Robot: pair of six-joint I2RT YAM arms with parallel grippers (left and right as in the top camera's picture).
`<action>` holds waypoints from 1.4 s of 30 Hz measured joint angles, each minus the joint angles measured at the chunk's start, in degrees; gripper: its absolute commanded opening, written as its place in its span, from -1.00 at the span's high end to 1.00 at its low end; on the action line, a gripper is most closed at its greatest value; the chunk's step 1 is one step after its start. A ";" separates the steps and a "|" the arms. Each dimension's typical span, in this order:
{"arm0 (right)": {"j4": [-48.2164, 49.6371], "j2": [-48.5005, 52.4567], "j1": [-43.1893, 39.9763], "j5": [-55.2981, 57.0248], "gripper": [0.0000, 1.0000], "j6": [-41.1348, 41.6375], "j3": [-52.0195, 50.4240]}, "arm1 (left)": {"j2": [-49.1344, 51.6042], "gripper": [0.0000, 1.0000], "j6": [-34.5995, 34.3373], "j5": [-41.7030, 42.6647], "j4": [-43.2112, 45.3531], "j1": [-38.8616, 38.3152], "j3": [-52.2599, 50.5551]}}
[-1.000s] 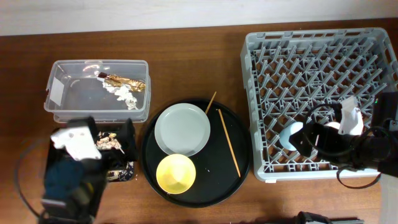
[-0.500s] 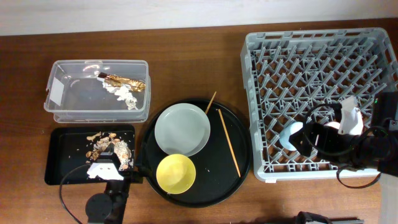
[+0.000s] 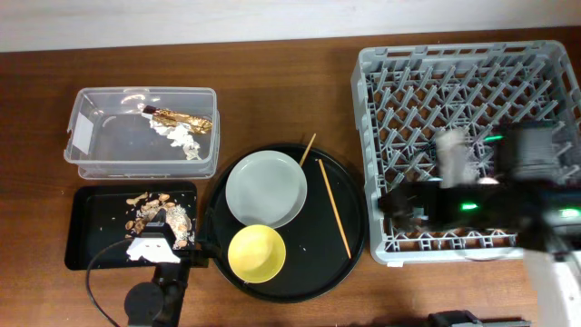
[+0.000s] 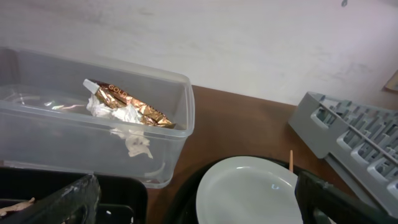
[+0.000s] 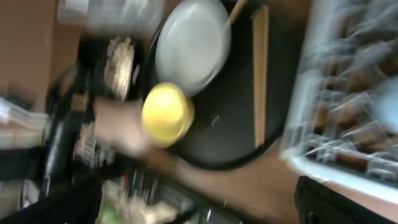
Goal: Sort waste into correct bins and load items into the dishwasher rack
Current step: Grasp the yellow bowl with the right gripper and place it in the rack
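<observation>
The clear tub (image 3: 91,154) holds the gold foil wrapper (image 3: 186,120) and white tissue (image 3: 186,142); both show in the left wrist view, wrapper (image 4: 134,106) and tissue (image 4: 121,115). Brown and pale food scraps (image 3: 156,212) lie in the shallow black tray (image 3: 91,227). The grey plate (image 3: 266,188), yellow bowl (image 3: 257,253) and chopsticks (image 3: 333,207) sit on the round black tray (image 3: 349,263). My left gripper (image 4: 196,202) is open and empty, low by the plate (image 4: 249,193). My right gripper (image 5: 199,199) is open, blurred, over the front of the rack (image 3: 463,82). The cups are hidden.
My right arm (image 3: 481,204) lies across the front of the rack. My left arm (image 3: 154,282) and its cable sit at the table's front edge and over the shallow black tray. The right wrist view is heavily blurred.
My left arm came down over the shallow black tray, then held still. My right arm swung left across the rack front, covering the blue cup.
</observation>
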 measured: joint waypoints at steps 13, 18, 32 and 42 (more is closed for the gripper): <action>48.46 31.67 40.92 19.76 0.83 39.82 -22.10 | -0.15 -0.99 -0.02 -0.13 0.00 0.09 0.00; 45.57 34.45 40.92 16.90 0.92 40.00 -22.27 | -0.17 -0.99 -0.02 -0.13 0.00 0.09 0.00; 34.45 0.02 5.29 83.19 0.92 23.96 -12.22 | -0.17 -0.99 -0.02 -0.13 0.00 0.09 0.00; 50.45 33.83 -7.08 95.95 0.92 8.85 -12.00 | -0.22 -0.99 -0.02 -0.13 0.00 0.09 0.00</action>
